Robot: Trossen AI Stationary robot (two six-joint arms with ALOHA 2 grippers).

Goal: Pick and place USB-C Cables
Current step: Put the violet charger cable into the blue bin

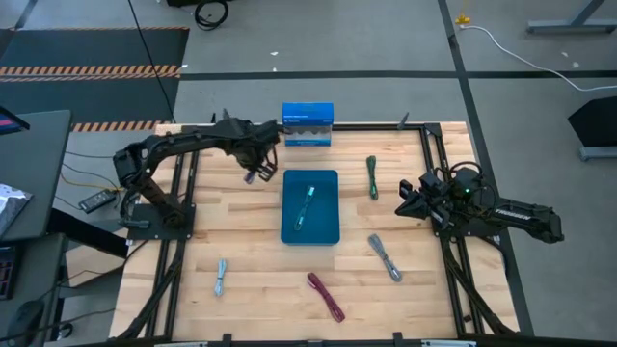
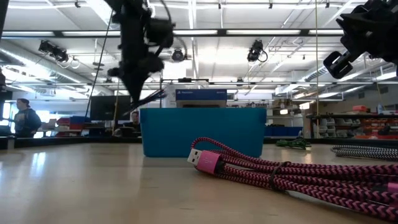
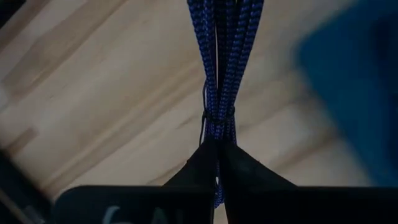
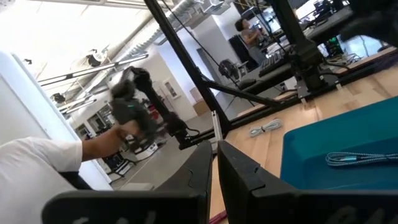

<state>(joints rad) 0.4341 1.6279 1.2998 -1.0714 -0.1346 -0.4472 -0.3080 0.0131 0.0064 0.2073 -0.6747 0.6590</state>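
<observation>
My left gripper hovers above the table, just left of the blue tray, and is shut on the purple cable bundle. The teal cable lies inside the tray. Flat on the wood lie the green cable, right of the tray, the grey cable, the magenta cable near the near edge, and the pale blue cable. My right gripper waits shut above the table's right side, touching nothing. My left gripper pinches the purple cable bundle between its two fingers, close to the thin tie around the strands. The strands run straight on past the fingertips, along the fingers. The bundle is lifted clear of the wood.
A blue box stands at the far edge behind the tray. Black frame rails run along the table's sides. Bare wood lies left of the tray and along the near edge. A person's white sleeve shows beyond the table in the right wrist view.
</observation>
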